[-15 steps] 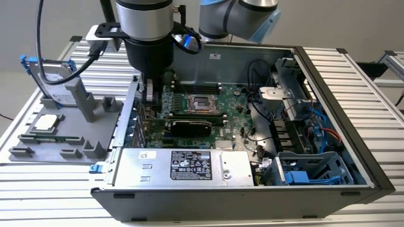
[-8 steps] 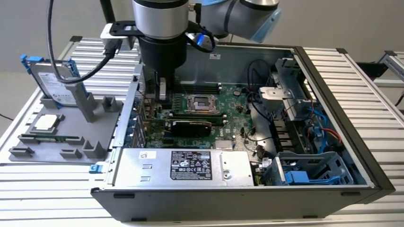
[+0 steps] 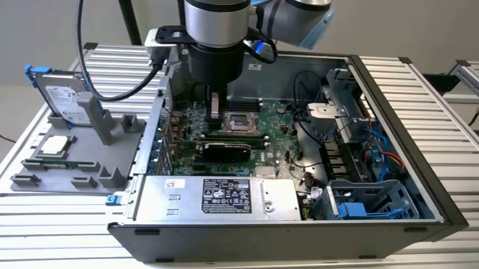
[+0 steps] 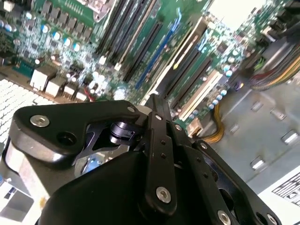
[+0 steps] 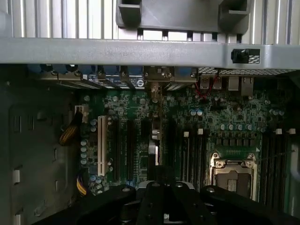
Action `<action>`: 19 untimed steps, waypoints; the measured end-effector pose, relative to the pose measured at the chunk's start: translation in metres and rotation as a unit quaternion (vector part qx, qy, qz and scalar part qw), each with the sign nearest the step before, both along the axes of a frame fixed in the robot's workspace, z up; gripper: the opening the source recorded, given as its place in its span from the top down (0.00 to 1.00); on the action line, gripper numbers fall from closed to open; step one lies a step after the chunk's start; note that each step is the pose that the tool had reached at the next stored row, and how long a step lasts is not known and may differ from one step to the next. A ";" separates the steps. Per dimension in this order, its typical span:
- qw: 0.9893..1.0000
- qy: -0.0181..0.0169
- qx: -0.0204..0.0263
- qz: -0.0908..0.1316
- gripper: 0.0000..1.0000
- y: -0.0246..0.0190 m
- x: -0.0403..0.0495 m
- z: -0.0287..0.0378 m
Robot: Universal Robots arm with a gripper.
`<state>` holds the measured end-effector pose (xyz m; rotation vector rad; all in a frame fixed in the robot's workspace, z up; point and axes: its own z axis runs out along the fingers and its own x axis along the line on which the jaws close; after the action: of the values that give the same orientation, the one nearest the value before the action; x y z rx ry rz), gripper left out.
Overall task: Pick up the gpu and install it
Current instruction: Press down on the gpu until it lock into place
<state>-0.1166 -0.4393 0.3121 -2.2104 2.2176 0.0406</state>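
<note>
While the gpu sits in the case on the ribbed table, the jaws hang clenched above.

Exterior view evenly and softly lit, computer case interior shaded, second wrist view washed out by glare near one corner, motherboard blurred there, first wrist view dim, dark gripper housing out of focus.

A robotics lab or test workshop: open computer case on a ribbed metal bench, robot arm overhead, grey parts holder (hard drive standing in it).
</note>
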 end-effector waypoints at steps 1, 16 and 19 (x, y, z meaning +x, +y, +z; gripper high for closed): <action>1.000 0.000 0.000 0.000 1.00 0.0000 0.0038 -0.0001; 1.000 0.000 0.000 0.000 1.00 0.0000 0.0281 0.0005; 1.000 0.000 0.000 0.000 1.00 0.0000 0.0284 0.0005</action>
<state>-0.0882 -0.4393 0.3127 -2.2106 2.2179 0.0415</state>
